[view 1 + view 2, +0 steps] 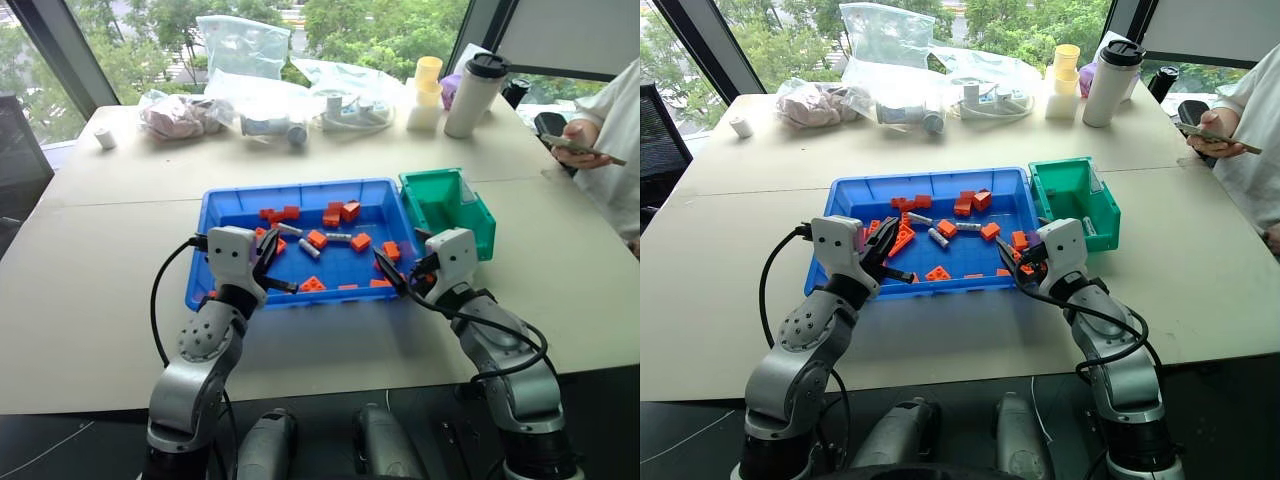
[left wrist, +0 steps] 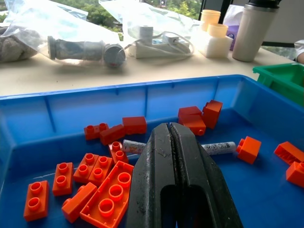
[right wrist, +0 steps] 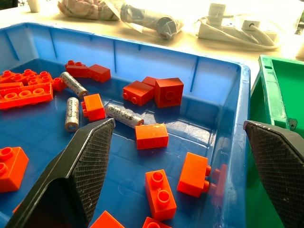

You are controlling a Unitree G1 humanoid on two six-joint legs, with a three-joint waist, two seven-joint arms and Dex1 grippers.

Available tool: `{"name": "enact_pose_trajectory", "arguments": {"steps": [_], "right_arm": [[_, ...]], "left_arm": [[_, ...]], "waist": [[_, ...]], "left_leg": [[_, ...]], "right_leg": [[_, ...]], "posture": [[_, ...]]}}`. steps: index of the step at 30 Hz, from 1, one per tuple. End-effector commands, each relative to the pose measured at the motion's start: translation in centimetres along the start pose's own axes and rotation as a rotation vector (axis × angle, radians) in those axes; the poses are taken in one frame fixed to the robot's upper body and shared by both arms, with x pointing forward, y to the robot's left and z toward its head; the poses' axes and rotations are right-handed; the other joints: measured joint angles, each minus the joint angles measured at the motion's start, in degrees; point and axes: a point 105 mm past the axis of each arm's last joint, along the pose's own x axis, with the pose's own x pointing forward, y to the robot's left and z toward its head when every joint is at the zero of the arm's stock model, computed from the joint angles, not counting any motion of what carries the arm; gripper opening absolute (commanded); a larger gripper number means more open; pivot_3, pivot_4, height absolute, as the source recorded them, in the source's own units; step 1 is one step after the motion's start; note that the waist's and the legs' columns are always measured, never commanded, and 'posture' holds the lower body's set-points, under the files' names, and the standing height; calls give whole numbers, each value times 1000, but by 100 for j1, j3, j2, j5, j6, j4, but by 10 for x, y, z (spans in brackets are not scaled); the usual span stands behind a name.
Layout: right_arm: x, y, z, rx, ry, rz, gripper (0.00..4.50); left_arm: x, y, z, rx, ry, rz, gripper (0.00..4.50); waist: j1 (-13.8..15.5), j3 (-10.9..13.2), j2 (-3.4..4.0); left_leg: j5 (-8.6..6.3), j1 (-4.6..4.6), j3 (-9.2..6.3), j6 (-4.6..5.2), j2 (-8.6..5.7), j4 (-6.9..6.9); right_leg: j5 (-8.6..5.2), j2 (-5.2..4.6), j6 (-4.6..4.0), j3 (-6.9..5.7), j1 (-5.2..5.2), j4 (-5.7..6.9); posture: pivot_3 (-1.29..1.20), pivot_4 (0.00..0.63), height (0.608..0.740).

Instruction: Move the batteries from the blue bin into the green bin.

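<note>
Right wrist view is showing three batteries (image 3: 122,115) lying among orange bricks (image 3: 151,136) inside the blue bin (image 3: 142,52), just beside the green bin (image 3: 280,90). The right gripper (image 3: 185,161) is hovering wide open and empty; the left gripper (image 2: 173,175) is hovering closed and empty.

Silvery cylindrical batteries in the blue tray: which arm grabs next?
Right, probably. The right gripper is open over the blue plastic tray, beside the green plastic bin, facing a silvery battery. The left gripper is shut.

Pale beige table (image 1: 90,260), big windows (image 1: 150,40) onto green trees, bright daylight, dark floor below
</note>
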Motion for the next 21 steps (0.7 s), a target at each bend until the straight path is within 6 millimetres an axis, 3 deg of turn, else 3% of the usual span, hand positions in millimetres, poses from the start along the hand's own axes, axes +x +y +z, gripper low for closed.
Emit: {"name": "enact_pose_trajectory", "arguments": {"steps": [1,21], "right_arm": [[-2,2,16,-23,-55,7,4443],[-6,4,17,-33,-50,7,4443]], "left_arm": [[-3,1,15,8,-66,9,0],[-4,-3,16,0,-65,-1,0]], "waist": [[1,0,0],[0,0,0]], "left_leg": [[0,0,0,0,0,0],[0,0,0,0,0,0]], "right_leg": [[0,0,0,0,0,0],[0,0,0,0,0,0]], "posture": [[0,150,740],[0,150,740]]}}
